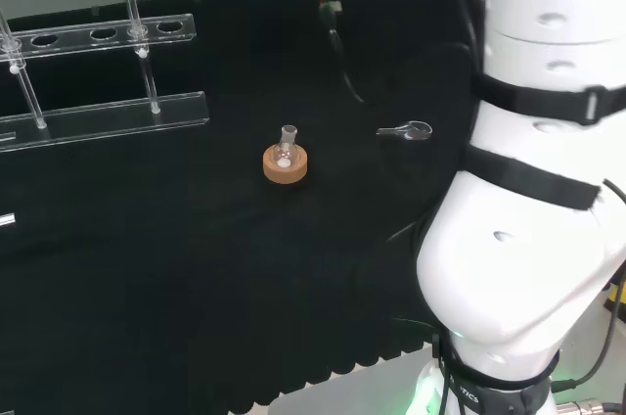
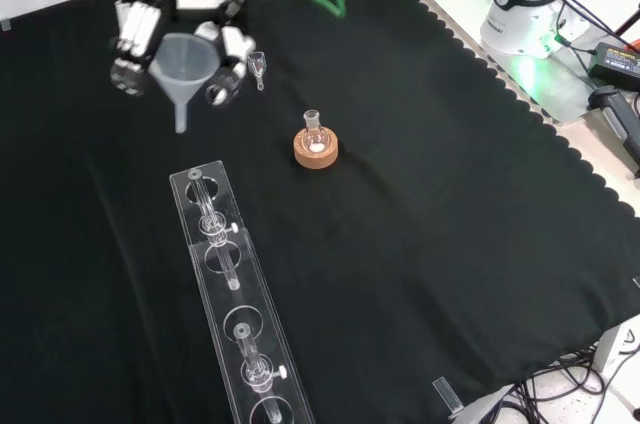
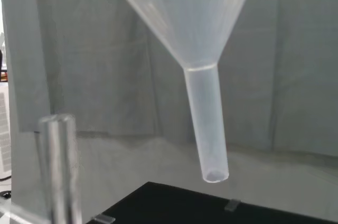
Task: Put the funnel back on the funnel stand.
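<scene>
In the front view the black and white hand (image 2: 140, 26) hangs at the upper left, its fingers and thumb curled round the cone of a clear funnel (image 2: 182, 69). The funnel is upright with its stem pointing down, in the air just beyond the far end of the clear funnel stand (image 2: 236, 289). The stand runs from the middle of that view down to its lower edge and has several round holes. In the head view the stand (image 1: 98, 35) lies at the upper left. The wrist view looks close at the funnel's stem (image 3: 207, 129), with a clear post (image 3: 59, 166) of the stand beside it.
A small glass flask on a cork ring (image 2: 315, 147) stands right of the stand's far end, mid-cloth in the head view (image 1: 286, 162). A small clear glass piece (image 2: 258, 66) lies near the hand, also on the cloth (image 1: 409, 131). The arm's white links (image 1: 528, 190) stand at the right.
</scene>
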